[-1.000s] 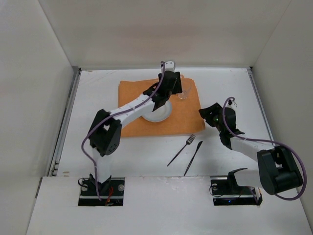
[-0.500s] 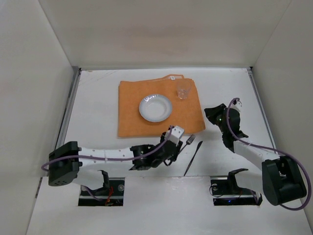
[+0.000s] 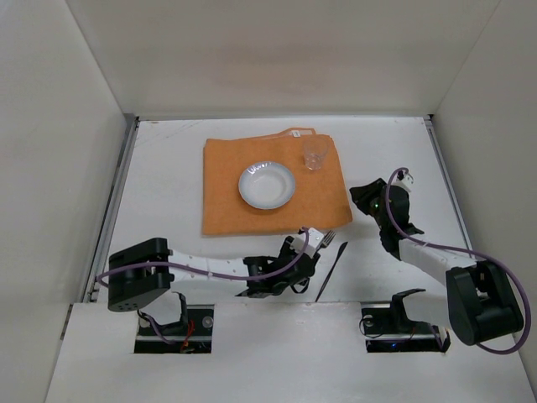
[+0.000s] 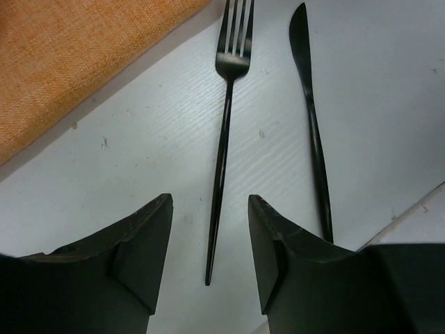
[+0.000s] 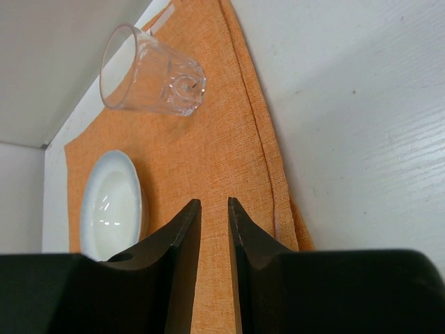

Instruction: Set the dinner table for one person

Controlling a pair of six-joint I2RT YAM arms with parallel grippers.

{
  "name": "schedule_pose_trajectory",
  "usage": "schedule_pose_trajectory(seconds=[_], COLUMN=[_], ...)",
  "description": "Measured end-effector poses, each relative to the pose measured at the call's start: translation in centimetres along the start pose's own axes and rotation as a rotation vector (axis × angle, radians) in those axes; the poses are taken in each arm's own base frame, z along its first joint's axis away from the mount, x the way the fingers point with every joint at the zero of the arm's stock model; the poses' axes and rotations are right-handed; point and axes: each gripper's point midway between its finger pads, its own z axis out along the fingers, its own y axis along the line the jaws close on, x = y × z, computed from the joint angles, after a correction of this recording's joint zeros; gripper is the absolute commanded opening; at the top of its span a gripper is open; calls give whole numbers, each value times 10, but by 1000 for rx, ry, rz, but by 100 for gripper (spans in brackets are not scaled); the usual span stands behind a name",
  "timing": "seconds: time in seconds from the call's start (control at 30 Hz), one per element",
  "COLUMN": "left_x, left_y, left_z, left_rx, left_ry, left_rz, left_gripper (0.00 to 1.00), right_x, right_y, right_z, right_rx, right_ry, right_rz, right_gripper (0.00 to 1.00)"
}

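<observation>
The left pincer [image 4: 208, 202] is spread, with nothing between its fingers. It hangs low over the near end of the black fork [image 4: 224, 139]. The handle runs straight up the gap, so a squeeze across the shaft looks like the intended grip. The fork lies flat on the white table [image 4: 139, 167], tines pointing far, just off the near right corner of the orange cloth [image 4: 83, 56]. The black knife [image 4: 316, 139] lies to its right, almost parallel and close but not touching. The pincer probably has to stay centred on the fork so it doesn't nudge the knife.

Further out on the cloth, the white plate [image 3: 267, 185] sits near the middle and the clear glass [image 3: 314, 155] stands at the far right corner. That leaves the cloth's side margins free for cutlery, so I judge the fork to be the piece in hand.

The right pincer [image 5: 213, 205] is pressed nearly together, with only a slit showing, and it pinches nothing. It is held up over the right edge of the cloth and faces the glass, which seems to keep it clear of the left arm's reach.
</observation>
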Motion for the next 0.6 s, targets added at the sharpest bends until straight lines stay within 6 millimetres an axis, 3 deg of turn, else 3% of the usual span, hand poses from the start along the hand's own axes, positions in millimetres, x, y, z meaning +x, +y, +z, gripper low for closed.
schedule_pose_trajectory(seconds=[0.43,0.6], left_x=[38,39], left_y=[-3,-3], left_z=[29,34], left_rx=[-24,-31], left_ry=[100,106], left_rz=[81,80], left_gripper=[44,37], right_x=[0,0], right_y=[0,0], right_z=[0,0], right_rx=[1,0], right_ry=[0,1], right_rz=[0,0], right_gripper=[29,29])
